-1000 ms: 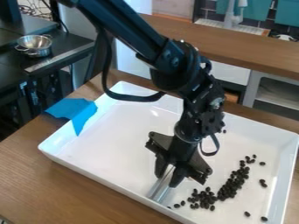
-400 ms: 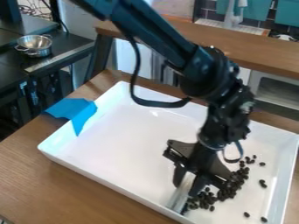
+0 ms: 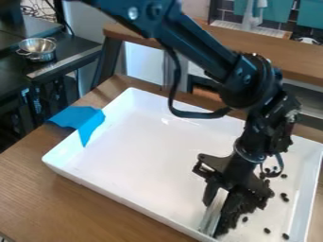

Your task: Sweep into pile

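Low over the right front part of the white tray (image 3: 142, 151), the gripper (image 3: 221, 202) is shut on a flat, shiny scraper (image 3: 213, 216). The scraper slants down to the tray floor near the front wall. Dark beans (image 3: 231, 218) are bunched against its right side, partly hidden by the gripper. Loose beans (image 3: 284, 197) lie farther right, with a few more near the tray's front right corner and some behind the gripper.
Blue cloth or tape (image 3: 83, 121) drapes over the tray's left rim. The tray walls rise around the work area on a wooden table (image 3: 82, 203). A metal bowl sits on a black surface at the upper left.
The gripper and scraper have moved right along the tray's front side. Beans formerly apart from the scraper are now bunched beside it, farther right.
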Robot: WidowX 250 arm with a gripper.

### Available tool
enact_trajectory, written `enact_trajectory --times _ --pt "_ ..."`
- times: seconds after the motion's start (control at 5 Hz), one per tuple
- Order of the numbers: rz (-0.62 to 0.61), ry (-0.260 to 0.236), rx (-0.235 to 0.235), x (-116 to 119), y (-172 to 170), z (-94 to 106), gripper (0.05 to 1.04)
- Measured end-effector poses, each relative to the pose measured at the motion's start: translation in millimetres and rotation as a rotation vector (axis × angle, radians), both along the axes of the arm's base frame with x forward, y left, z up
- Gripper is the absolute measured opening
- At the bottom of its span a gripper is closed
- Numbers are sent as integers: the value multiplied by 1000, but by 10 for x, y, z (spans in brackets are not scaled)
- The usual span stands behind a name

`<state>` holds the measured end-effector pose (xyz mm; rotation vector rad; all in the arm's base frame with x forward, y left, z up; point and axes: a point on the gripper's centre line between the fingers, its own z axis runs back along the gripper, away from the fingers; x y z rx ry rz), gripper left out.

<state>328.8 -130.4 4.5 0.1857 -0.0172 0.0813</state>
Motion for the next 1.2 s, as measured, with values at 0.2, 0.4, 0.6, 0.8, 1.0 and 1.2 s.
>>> enact_trajectory --times 0.2,0.4,0.6,0.8,1.0,1.2 --pt "19 24 -16 54 -117 2 328" --pt "28 58 -44 65 -274 24 328" --pt "23 79 -73 99 -431 152 328" --pt "22 87 -99 147 -498 283 328" --pt "50 102 -105 215 -321 284 328" --pt "84 94 -108 351 47 366 328"
